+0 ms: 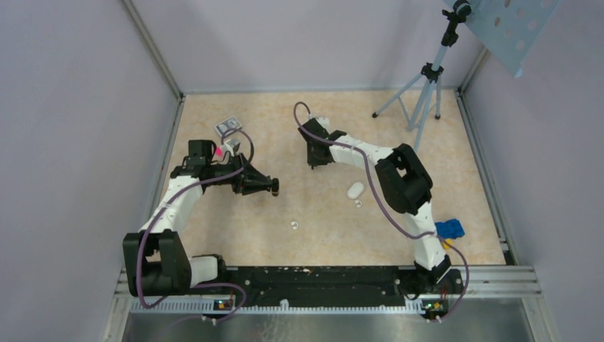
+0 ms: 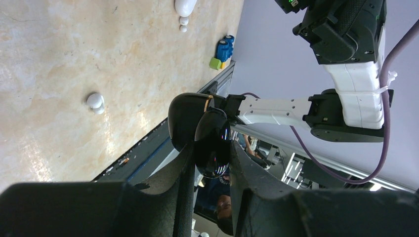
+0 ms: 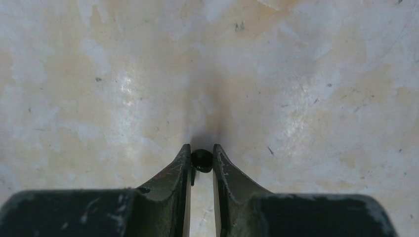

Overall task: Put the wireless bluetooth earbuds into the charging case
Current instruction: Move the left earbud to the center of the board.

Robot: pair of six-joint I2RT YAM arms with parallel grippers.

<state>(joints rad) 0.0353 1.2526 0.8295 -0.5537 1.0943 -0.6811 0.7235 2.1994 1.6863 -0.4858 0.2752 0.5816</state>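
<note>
Beige marble-look desk, a bit scuffed and shiny in spots, boxed in by plain pale lilac walls with metal rails along the edges. There's a smooth white pill shape lying on the desk a little right of center in the top view. There are also tiny white rounded blobs. 1 sits just below the pill shape, very near it, and the other blob lies lower and to the left, well apart from the pill shape, toward the arm bases. One black earbud is in the right fingers, not in the case.

Left fingers are clamped on the charging case, a glossy black rounded piece with a thin gold ring, held up off the desk at mid-left of the top view. Right fingers point down at the desk just above center. They're drawn in to a narrow gap, with a small black round earbud pinched between the tips, as far as I can tell.

Also around: a grey patterned flat box at upper left, blue blocks at lower right, and a tripod at upper right.
</note>
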